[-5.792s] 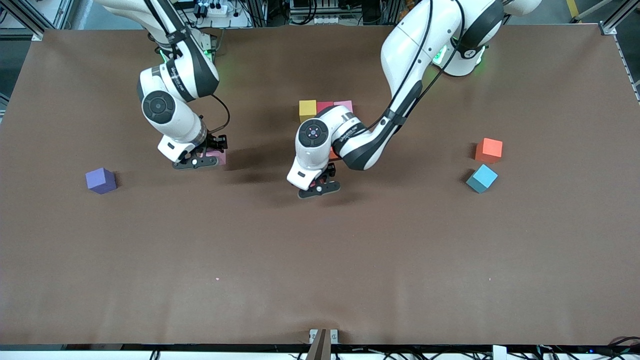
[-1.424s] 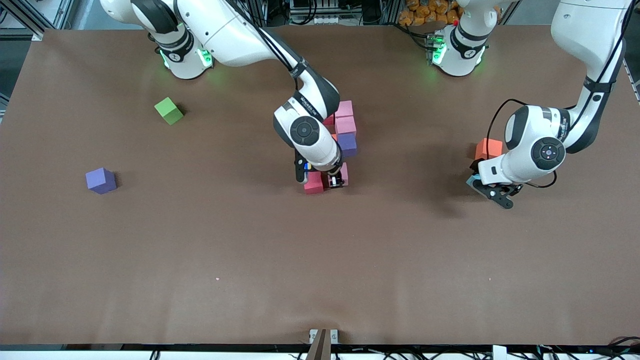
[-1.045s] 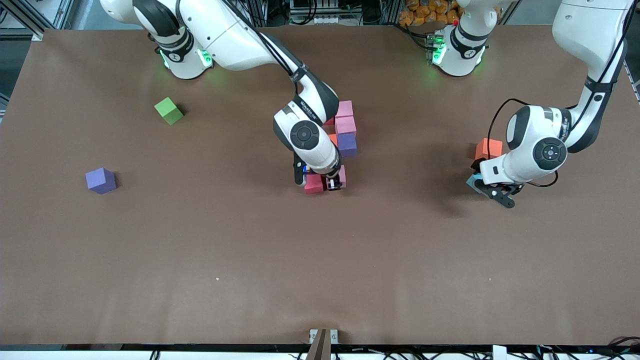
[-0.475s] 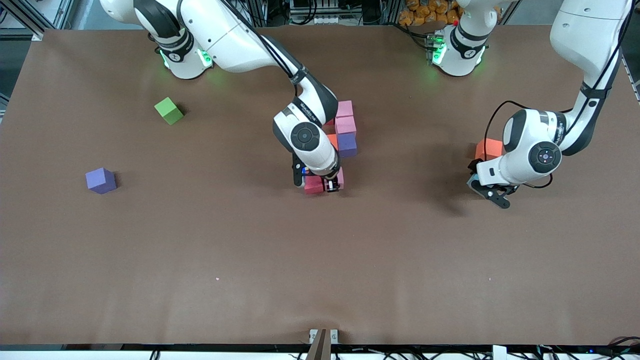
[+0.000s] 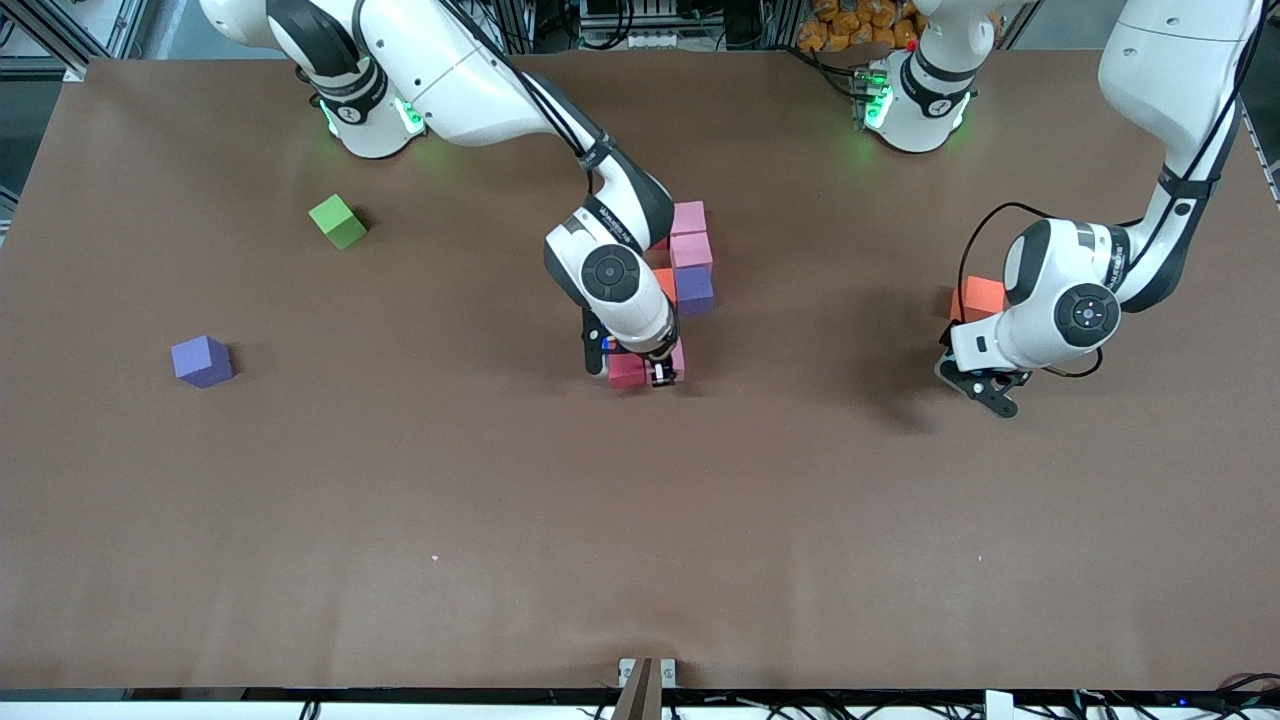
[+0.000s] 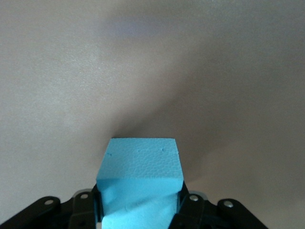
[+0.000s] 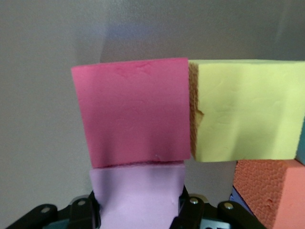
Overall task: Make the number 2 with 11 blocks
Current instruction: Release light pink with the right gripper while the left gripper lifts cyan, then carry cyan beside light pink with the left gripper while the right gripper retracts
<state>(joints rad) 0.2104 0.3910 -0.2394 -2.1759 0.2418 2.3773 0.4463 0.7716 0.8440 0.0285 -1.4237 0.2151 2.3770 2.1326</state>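
Left wrist view showed my left gripper (image 6: 138, 210) clamped on a light blue block (image 6: 139, 183) low over the table (image 5: 640, 520), beside the orange block (image 5: 978, 297) at the left arm's end. My right gripper (image 7: 138, 210) was closed on a pink block (image 7: 137, 195) touching a red block (image 7: 132, 112) at the partly built number 2 (image 5: 690, 265), mid-table.
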